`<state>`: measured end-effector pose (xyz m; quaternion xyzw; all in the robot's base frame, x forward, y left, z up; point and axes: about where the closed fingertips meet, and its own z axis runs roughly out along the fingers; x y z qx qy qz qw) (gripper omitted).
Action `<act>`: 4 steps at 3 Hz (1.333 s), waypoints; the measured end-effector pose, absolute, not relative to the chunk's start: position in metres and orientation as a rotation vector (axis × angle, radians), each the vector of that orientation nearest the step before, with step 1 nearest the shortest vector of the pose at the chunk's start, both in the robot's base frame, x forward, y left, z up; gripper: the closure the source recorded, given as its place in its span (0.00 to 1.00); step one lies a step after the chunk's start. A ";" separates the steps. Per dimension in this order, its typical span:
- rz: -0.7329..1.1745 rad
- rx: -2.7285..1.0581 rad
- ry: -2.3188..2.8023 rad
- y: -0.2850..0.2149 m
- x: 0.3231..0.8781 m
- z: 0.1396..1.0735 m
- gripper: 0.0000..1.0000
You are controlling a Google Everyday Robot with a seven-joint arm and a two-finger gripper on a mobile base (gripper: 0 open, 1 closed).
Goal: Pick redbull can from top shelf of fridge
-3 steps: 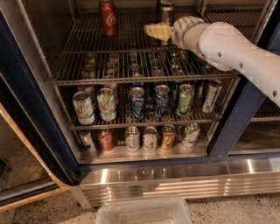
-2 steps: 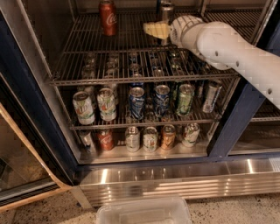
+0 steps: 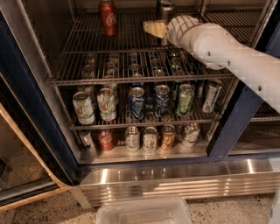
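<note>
The redbull can, slim and silver, stands at the back of the top shelf, partly hidden behind my gripper. My gripper is over the top shelf, just in front and slightly left of the can, at the end of my white arm reaching in from the right. A red Coca-Cola can stands further left on the same shelf. The fridge is open, with a dark blue frame.
The middle rack holds a row of cans, and the bottom rack holds more. A ribbed steel base panel runs below. A clear plastic bin sits on the floor in front. The open door is at left.
My gripper has edged slightly further back on the top shelf toward the redbull can. The cans have not moved.
</note>
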<state>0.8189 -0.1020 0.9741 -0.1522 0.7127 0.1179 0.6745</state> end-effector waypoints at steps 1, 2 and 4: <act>0.254 -0.332 1.592 -0.100 0.826 0.975 0.16; 0.246 -0.327 1.590 -0.098 0.832 0.973 0.16; 0.234 -0.310 1.591 -0.101 0.843 0.968 0.15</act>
